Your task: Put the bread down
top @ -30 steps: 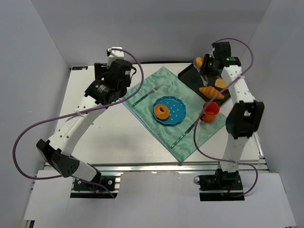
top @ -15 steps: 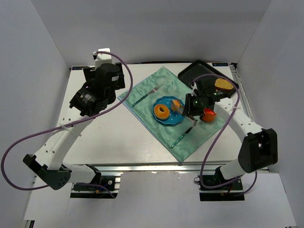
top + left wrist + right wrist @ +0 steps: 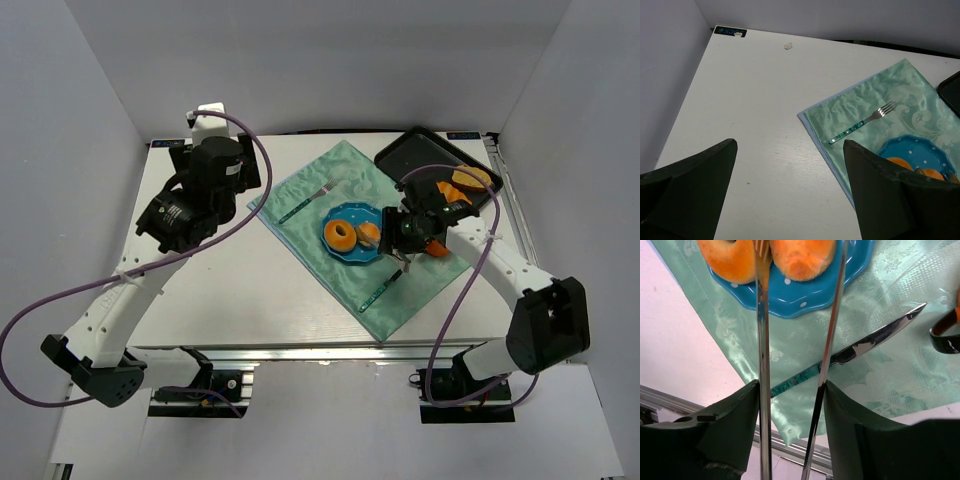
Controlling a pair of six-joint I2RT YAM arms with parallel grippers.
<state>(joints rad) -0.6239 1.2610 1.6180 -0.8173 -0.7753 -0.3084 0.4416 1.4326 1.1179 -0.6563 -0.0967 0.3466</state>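
Two golden-orange bread pieces lie side by side on the blue plate (image 3: 352, 250). The ring piece (image 3: 340, 235) is on the left and the second piece (image 3: 369, 234) on the right. In the right wrist view the ring (image 3: 732, 260) and the second piece (image 3: 802, 257) sit at the top on the plate (image 3: 790, 302). My right gripper (image 3: 792, 385) holds metal tongs (image 3: 762, 340), and their arms flank the second piece. I cannot tell whether they still pinch it. My left gripper (image 3: 790, 200) is open and empty over bare table left of the cloth.
A green cloth (image 3: 320, 260) lies under the plate, with a fork (image 3: 310, 200) and a knife (image 3: 385, 290) on it. An orange cup (image 3: 440, 247) stands right of the plate. A black tray (image 3: 425, 155) at the back right holds other orange pieces (image 3: 465, 182).
My right arm swung from the black tray to the plate, and a second bread piece now lies on the plate beside the ring. My left arm moved only a little to the left.
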